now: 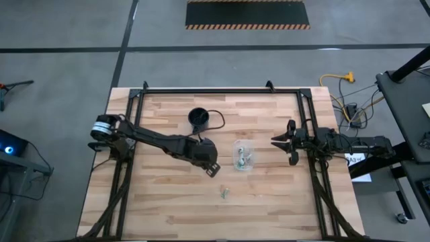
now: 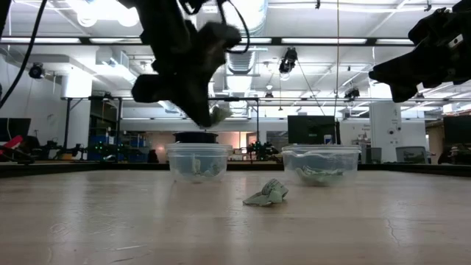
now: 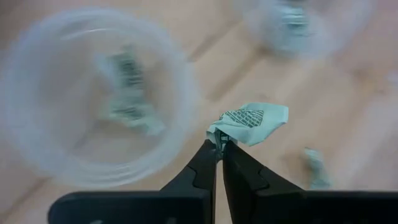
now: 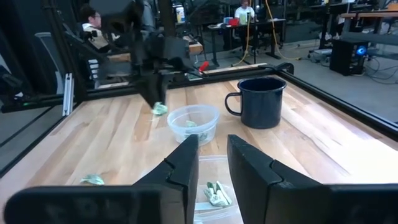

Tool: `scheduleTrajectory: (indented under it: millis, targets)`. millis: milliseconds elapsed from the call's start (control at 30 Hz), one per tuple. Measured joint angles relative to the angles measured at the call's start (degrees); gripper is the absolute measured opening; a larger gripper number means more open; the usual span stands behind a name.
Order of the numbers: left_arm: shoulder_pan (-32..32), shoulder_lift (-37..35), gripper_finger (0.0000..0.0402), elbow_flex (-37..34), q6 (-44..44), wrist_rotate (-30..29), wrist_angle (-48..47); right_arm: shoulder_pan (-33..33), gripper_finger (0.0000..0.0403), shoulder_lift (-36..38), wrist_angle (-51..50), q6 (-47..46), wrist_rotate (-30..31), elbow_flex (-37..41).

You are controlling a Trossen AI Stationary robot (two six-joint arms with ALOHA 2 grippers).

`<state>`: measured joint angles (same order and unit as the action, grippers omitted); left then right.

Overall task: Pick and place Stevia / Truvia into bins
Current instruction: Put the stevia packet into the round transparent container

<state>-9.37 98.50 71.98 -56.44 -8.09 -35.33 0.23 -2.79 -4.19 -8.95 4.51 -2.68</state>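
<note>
Pinching a crumpled green-and-white sweetener packet point(image 3: 252, 122) by one corner, the left gripper point(image 3: 219, 148) hangs in the air just beside the nearer clear cup point(image 3: 93, 99), probably so it can swing over the rim and drop it on the packets already inside. The right gripper point(image 4: 212, 163) waits off to the side, fingers apart, to the right of the other cup point(image 4: 214, 177). One loose packet point(image 2: 266, 193) lies on the table point(image 1: 168, 208); the printing's too blurry to read any brand.

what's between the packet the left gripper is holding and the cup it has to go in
Nothing visible. The left gripper is shut on a green-and-white sweetener packet and hangs in the air beside the nearer clear cup, whose mouth is open with packets already inside. The black mug stands off to the side, and the right gripper waits apart.
</note>
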Motion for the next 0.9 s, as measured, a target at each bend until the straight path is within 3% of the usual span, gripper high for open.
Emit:
scheduleTrajectory:
  millis: [333,700,900]
  targets:
    - [0.78,-0.07,0.0,-0.43,-4.73,-4.41,-8.34,0.0,0.007,-0.46,0.02,0.0,0.02,0.0]
    - [1.95,-0.07,0.0001,-0.45,-4.72,-8.71,-9.72,-0.02,0.0082,-0.7,0.01,0.0,0.02,0.0]
    - [2.06,-0.07,0.0033,-0.37,-2.75,-8.48,-9.73,-0.02,0.0074,-0.7,0.02,0.0,0.04,0.0]
